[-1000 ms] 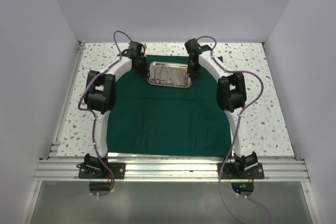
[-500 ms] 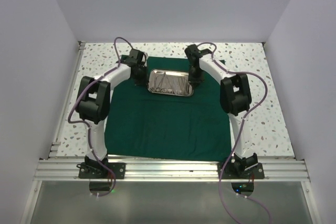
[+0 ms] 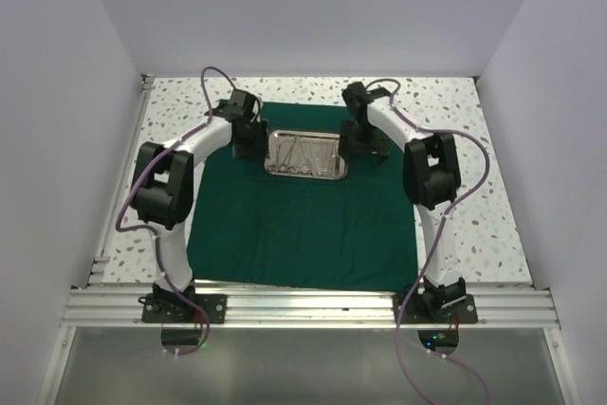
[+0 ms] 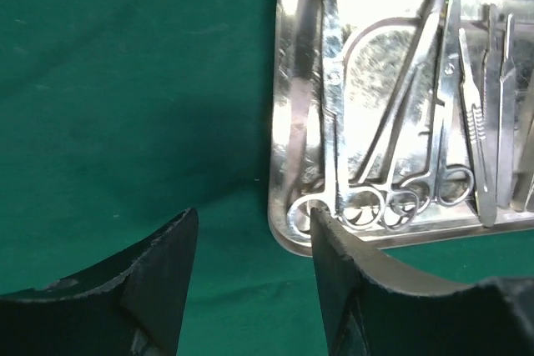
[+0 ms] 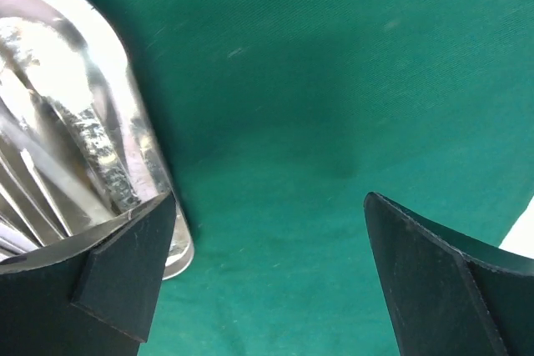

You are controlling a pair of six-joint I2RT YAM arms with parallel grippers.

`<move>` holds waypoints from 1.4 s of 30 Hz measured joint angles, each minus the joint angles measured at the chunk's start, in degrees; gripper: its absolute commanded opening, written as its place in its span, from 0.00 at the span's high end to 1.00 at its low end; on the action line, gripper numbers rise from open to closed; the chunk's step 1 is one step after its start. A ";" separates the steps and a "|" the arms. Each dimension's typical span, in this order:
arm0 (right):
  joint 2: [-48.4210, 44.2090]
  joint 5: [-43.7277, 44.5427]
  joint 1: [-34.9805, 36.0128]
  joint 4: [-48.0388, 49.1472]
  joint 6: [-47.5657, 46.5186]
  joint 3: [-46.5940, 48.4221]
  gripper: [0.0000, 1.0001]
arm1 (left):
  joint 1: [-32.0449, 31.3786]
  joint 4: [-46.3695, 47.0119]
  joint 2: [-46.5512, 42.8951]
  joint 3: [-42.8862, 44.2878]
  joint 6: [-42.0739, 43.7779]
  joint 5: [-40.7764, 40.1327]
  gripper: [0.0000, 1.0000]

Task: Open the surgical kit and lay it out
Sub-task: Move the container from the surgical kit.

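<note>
Against the frame of a second ago: the dark green cloth drape (image 3: 303, 234) lies spread flat as it did, its near hem along the aluminium frame rail (image 3: 313, 308). The shiny rectangular steel tray (image 3: 305, 177) has come nearer to me and now rests on the drape's far half, between the two tools. The left gripper (image 4: 254, 227) has its fingers apart over bare cloth just off the tray's left end. One finger overlaps the tray's corner in the wrist view; I cannot tell whether they touch. The right gripper (image 5: 269, 206) has drawn off the tray's right end and stands wide apart, only cloth between its fingers. The slender steel scissors and forceps (image 4: 375, 198) lie side by side in the tray. Surface: white speckled tabletop (image 3: 455, 225) around the drape. Room: plain white walls (image 3: 313, 7) on three sides.
</note>
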 measured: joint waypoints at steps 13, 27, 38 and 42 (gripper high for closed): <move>-0.04 -0.70 -13.88 0.92 -0.35 0.50 0.05 | 15.26 -1.53 2.64 9.07 0.39 -3.45 0.45; -1.55 -9.42 -10.56 6.32 -1.33 -2.58 0.67 | 16.11 -3.32 14.91 20.48 0.63 -4.70 0.46; -1.75 -10.78 -5.11 7.17 -0.37 -5.44 0.98 | 16.11 -3.82 14.51 18.99 0.70 -4.72 0.47; -1.73 -10.99 -3.48 7.30 0.31 -5.40 1.00 | 16.11 -3.89 13.79 17.70 0.70 -4.72 0.47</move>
